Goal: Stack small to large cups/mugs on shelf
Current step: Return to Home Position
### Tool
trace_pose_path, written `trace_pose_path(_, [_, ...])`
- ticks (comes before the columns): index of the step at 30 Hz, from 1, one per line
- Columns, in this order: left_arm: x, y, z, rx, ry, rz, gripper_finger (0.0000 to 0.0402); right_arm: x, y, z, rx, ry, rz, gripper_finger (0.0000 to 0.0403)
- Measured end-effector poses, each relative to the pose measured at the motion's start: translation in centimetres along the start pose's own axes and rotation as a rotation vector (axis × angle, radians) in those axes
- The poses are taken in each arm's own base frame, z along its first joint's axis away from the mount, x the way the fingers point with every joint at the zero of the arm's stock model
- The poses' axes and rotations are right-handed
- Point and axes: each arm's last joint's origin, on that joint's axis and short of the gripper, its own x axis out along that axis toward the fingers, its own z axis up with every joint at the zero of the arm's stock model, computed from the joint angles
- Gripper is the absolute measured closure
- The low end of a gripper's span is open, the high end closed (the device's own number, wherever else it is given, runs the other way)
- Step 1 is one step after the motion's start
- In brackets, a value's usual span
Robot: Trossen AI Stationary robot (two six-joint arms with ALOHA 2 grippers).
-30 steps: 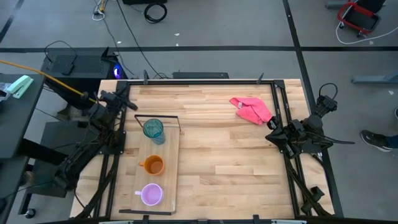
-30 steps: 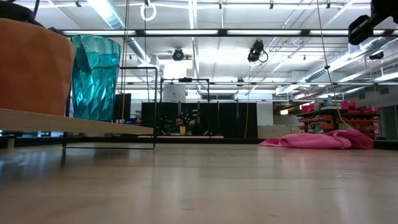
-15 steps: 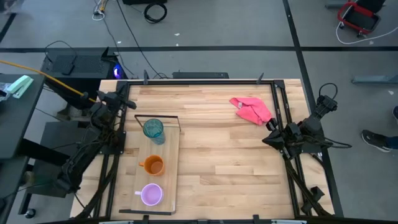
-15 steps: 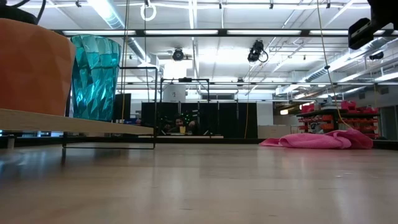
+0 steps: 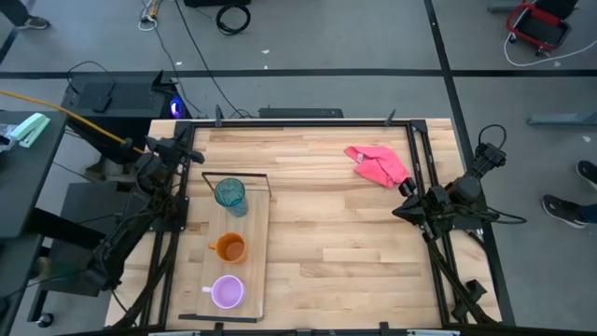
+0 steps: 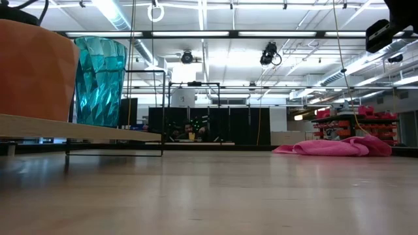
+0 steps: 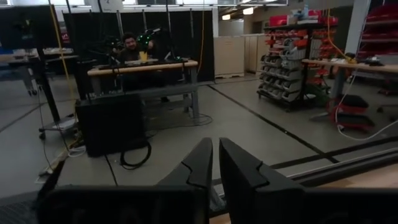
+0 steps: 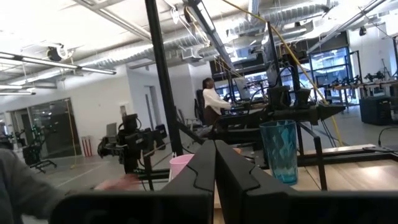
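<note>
- My left gripper (image 5: pixel 183 150) hangs over the counter's (image 5: pixel 326 233) left edge, beside the far end of the shelf (image 5: pixel 254 271). In the left wrist view its fingers (image 7: pixel 202 163) are pressed together with nothing between them, and they point out into the room.
- The shelf lies lengthwise along the left side of the counter, with all three vessels upright on it in a row, each apart from the next.
- The teal tumbler (image 5: pixel 229 193) stands at the far end, close to the black wire frame.
- The orange mug (image 5: pixel 229 248) sits in the middle of the board.
- The lilac mug (image 5: pixel 228 292) sits at the near end, with its handle turned toward the left edge of the shelf.
- A pink cloth (image 5: pixel 378 164) lies crumpled on the counter toward the far right corner, well apart from the shelf.
- My right gripper (image 5: pixel 408 203) hangs at the counter's right edge, just below the cloth in the high view. Its fingers (image 8: pixel 202 165) are closed tight on nothing, facing across toward the tumbler.
</note>
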Motion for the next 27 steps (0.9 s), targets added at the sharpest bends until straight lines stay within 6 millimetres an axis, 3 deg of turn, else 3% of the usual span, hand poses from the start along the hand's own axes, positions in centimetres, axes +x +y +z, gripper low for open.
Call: trace_pose_path(27, [0.0,0.0,-0.02,-0.031,0.002,0.0,0.0372,0.0,0.0,0.01,0.0,-0.001,0.0,0.0389])
